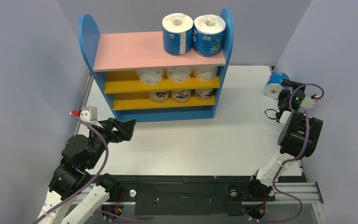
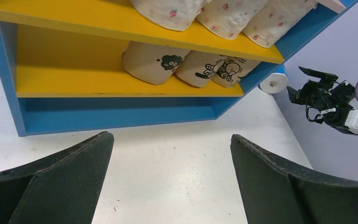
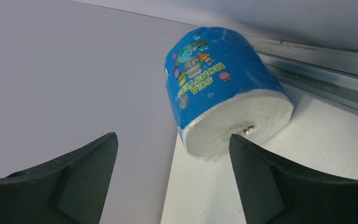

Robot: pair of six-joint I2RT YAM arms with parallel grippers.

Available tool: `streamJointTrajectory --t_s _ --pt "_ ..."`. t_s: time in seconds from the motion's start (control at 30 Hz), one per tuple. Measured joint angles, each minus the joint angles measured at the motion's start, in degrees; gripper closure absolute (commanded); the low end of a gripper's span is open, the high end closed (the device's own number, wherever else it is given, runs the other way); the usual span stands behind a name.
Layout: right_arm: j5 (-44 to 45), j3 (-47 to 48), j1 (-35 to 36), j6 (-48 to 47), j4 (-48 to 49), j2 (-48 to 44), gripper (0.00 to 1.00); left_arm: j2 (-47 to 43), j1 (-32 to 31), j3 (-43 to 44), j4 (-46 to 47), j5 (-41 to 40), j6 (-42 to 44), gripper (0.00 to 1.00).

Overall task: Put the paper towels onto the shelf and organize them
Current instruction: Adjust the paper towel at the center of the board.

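Right gripper (image 3: 172, 136) is spread wide with nothing between the fingers. The last blue Sea Monsters roll (image 3: 223, 79) lies just ahead of the tips, biased toward the right finger. It's on its side, white core end facing the wrist cam, close to the wall at the table (image 1: 191, 140) edge, not in the grip yet. Well off to that hand's left is the shelf (image 1: 121, 51). It has two blue rolls (image 1: 177, 33) standing at the right end of the pink top board, three dotted white rolls (image 1: 177, 73) on the upper yellow board and three tan cartoon rolls (image 1: 181, 94) on the lower one. I read that as eight of nine stowed, so this is the pick on the last one. Left gripper (image 2: 171, 136) is also spread and empty, facing the shelf base. Next I'd drive forward until the roll sits between the fingers, close across the wrapped body, lift, carry left and set it beside the other blues. There's free board to their left. It may roll if nudged.
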Motion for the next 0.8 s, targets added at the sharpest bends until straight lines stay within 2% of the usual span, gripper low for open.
streamJointTrajectory --t_s 0.23,0.8 --pt "-2.47 4.94 0.15 -0.02 1.84 5.73 0.15 -4.24 0.0 -4.0 1.9 -2.38 0.98 0.04" --pt "-2.21 9.99 3.5 0.92 0.13 9.27 0.14 -5.07 0.0 -7.23 4.96 -4.57 2.45 0.04"
